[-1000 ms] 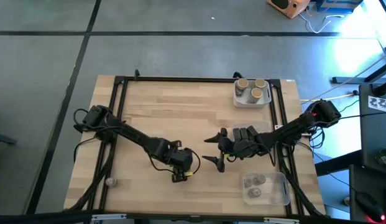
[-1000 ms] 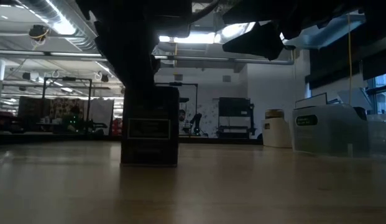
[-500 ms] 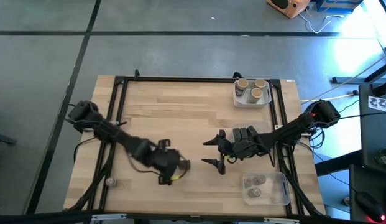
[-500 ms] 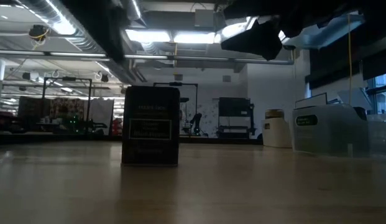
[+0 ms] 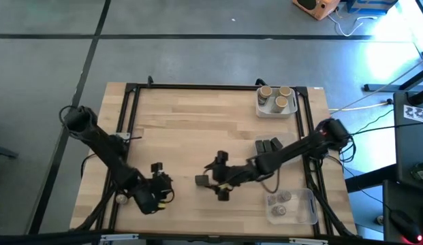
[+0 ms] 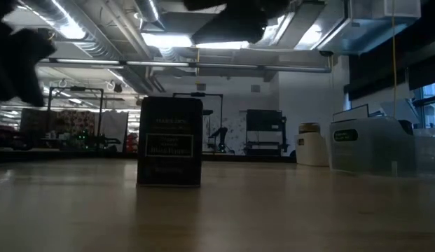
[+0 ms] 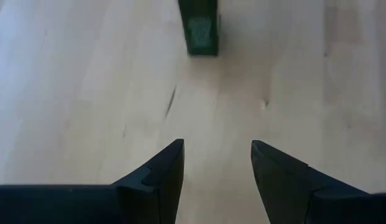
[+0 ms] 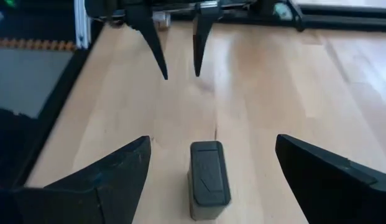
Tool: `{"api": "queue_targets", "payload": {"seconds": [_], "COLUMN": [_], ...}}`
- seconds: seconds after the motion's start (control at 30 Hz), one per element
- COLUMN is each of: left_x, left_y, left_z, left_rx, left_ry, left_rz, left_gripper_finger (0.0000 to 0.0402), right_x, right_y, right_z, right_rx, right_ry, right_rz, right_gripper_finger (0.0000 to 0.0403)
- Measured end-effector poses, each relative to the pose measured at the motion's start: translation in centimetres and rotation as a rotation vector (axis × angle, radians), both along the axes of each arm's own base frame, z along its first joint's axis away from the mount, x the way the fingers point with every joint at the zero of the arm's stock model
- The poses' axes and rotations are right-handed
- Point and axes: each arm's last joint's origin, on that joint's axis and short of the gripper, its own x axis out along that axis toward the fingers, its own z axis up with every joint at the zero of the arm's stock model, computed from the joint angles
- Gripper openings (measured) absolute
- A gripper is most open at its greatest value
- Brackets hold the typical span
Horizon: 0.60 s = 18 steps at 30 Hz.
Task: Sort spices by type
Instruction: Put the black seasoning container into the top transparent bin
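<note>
The right tool (image 8: pixel 208 180), wide open and empty, hovers above and short of a dark grey spice block (image 8: pixel 208 174) on the counter (image 5: pixel 184 122); off-centre closing could topple it. The left tool (image 7: pixel 216 165) waits half-open, empty.

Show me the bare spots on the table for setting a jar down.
The back-left table is bare, bordered by the frame and the white tray. Crowded: the middle, where the right gripper hovers above a dark block, and the right side with three blocks and the clear tray.

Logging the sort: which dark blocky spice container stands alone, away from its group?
The dark container mid-table, below the open right gripper fingers; the other dark containers sit grouped nearer the table's right edge.
</note>
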Motion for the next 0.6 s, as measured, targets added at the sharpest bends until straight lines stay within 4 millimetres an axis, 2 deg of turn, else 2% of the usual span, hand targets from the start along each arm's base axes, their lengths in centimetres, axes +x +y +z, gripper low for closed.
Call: {"api": "queue_targets", "payload": {"seconds": [0.23,0.47,0.6], "left_x": [-1.9,-2.2,-2.1], "left_y": [1.0,1.4,1.4], "left_z": [-3.0,-3.6,-3.5], "left_rx": [-0.012,-0.024,-0.017], "left_ry": [-0.001,-0.018,-0.041], "left_rz": [0.122,0.177,0.173], "left_gripper_finger": [0.017,0.017,0.017], "right_x": [4.2,5.7,5.9], "right_y": [0.4,-0.7,-0.7], "right_z": [-1.2,-3.7,-4.9], "right_rx": [-0.027,0.011,0.02], "right_ry": [0.144,0.27,0.304], "right_rz": [-0.001,-0.007,0.009], "right_gripper_finger": [0.0344,0.0343,0.0321]}}
